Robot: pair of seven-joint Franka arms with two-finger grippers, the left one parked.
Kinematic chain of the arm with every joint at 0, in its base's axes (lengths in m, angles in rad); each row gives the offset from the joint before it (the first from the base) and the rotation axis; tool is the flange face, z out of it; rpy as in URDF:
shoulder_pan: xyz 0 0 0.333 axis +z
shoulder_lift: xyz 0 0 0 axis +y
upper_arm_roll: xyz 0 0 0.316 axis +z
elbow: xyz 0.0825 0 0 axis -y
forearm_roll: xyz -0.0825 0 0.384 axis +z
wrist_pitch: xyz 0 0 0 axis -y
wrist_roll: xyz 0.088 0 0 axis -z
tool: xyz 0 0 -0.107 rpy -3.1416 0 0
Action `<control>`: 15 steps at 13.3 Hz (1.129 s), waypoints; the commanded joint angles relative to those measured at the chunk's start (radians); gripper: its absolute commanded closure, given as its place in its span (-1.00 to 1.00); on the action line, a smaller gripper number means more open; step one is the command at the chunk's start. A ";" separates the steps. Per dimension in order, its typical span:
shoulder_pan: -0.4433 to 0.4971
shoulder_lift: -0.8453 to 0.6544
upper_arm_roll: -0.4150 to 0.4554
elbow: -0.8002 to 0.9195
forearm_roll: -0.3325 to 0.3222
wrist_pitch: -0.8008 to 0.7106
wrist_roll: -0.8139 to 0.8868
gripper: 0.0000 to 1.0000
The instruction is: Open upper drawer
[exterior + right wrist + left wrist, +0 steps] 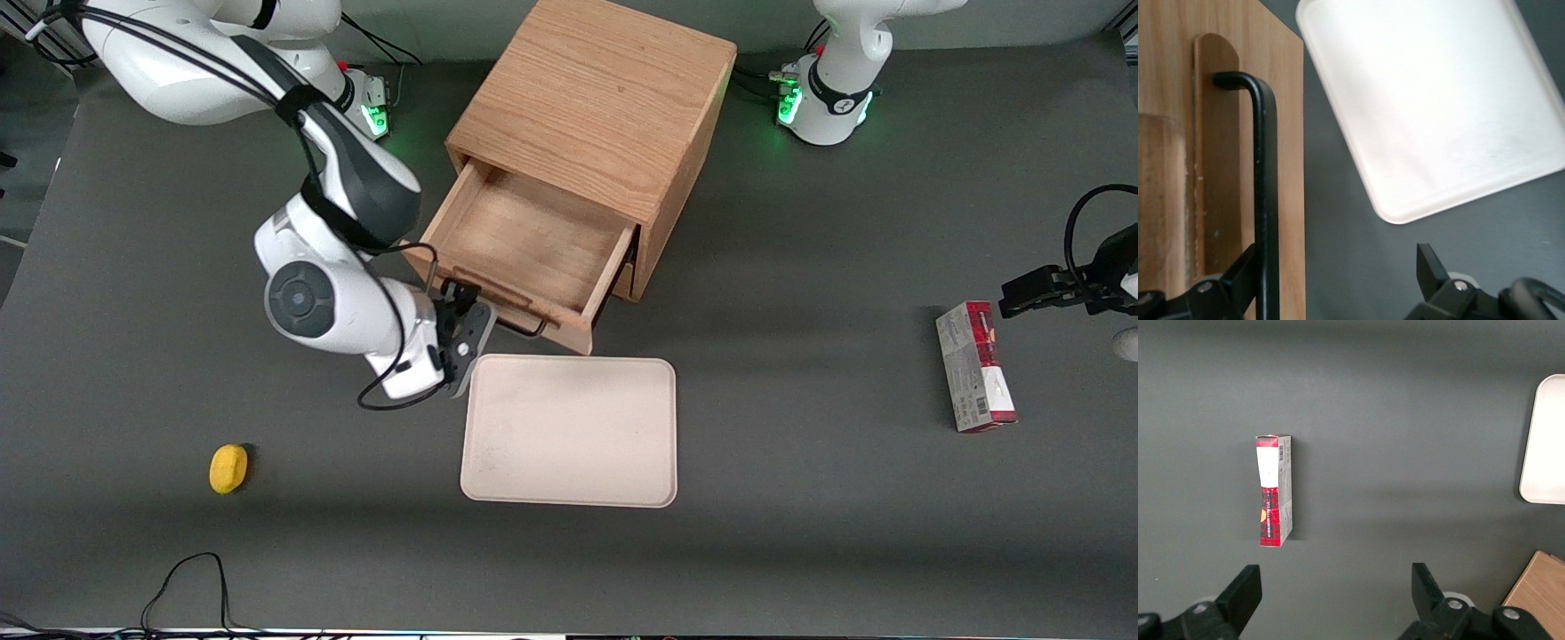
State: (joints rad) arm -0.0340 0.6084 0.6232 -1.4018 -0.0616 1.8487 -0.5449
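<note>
The oak cabinet (596, 98) stands at the middle of the table. Its upper drawer (533, 236) is pulled well out and shows an empty wooden inside. The thin black bar handle (524, 327) runs along the drawer front (1281, 133). My right gripper (468, 307) is at the handle's end toward the working arm, in front of the drawer. It is open, with the fingers wide apart (1338, 267). The handle bar (1266, 200) passes close by one finger (1245, 273); the other finger (1428, 267) is over bare table. Only a sliver of the lower drawer shows under the upper one.
A cream tray (569, 431) lies just in front of the open drawer, nearer the front camera; it also shows in the right wrist view (1431, 113). A small yellow object (228, 468) lies toward the working arm's end. A red and grey box (975, 366) lies toward the parked arm's end.
</note>
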 commanded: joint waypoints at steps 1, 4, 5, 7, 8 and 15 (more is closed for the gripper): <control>0.006 0.057 -0.022 0.101 -0.024 -0.016 -0.029 -1.00; 0.005 0.094 -0.039 0.161 -0.026 -0.014 -0.030 -1.00; 0.005 0.094 -0.051 0.173 -0.024 -0.014 -0.030 -1.00; 0.005 0.096 -0.051 0.184 -0.024 -0.013 -0.029 -1.00; 0.005 0.088 -0.053 0.185 -0.026 -0.016 -0.024 -1.00; -0.032 -0.114 -0.210 0.238 0.076 -0.098 0.077 -1.00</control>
State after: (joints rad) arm -0.0655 0.5911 0.5045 -1.1489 -0.0677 1.8124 -0.5320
